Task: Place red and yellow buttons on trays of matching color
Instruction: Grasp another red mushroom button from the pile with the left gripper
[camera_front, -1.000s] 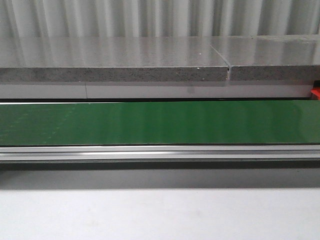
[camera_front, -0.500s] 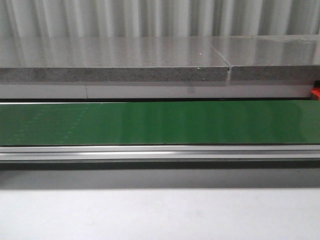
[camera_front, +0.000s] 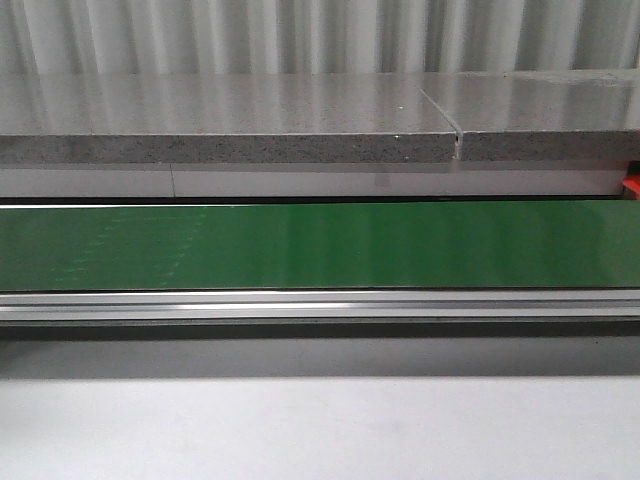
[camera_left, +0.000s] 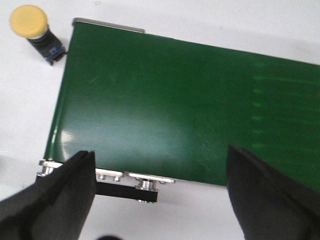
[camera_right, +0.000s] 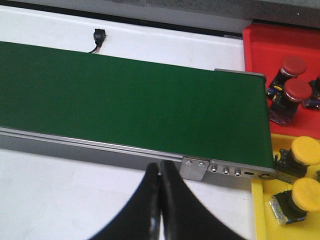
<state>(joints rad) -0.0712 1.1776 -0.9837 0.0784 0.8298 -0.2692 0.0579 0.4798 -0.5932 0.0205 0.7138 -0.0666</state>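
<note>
A yellow button (camera_left: 31, 25) lies on the white table beside the end of the green belt (camera_left: 175, 105) in the left wrist view. My left gripper (camera_left: 160, 172) hangs open over the belt's near rail, holding nothing. My right gripper (camera_right: 160, 172) is shut and empty near the belt's (camera_right: 125, 95) front rail. Beyond the belt's end sit a red tray (camera_right: 270, 45) with two red buttons (camera_right: 293, 66) (camera_right: 298, 91) and a yellow tray (camera_right: 261, 220) with two yellow buttons (camera_right: 305, 151) (camera_right: 305, 194). No gripper shows in the front view.
The green conveyor belt (camera_front: 320, 245) runs across the front view, with a grey stone shelf (camera_front: 230, 130) behind it and white table in front. A sliver of the red tray (camera_front: 631, 187) shows at the right edge. A small black connector (camera_right: 99, 37) lies behind the belt.
Faint marks on the belt's left part have drifted rightward. Nothing else has moved in the front view.
</note>
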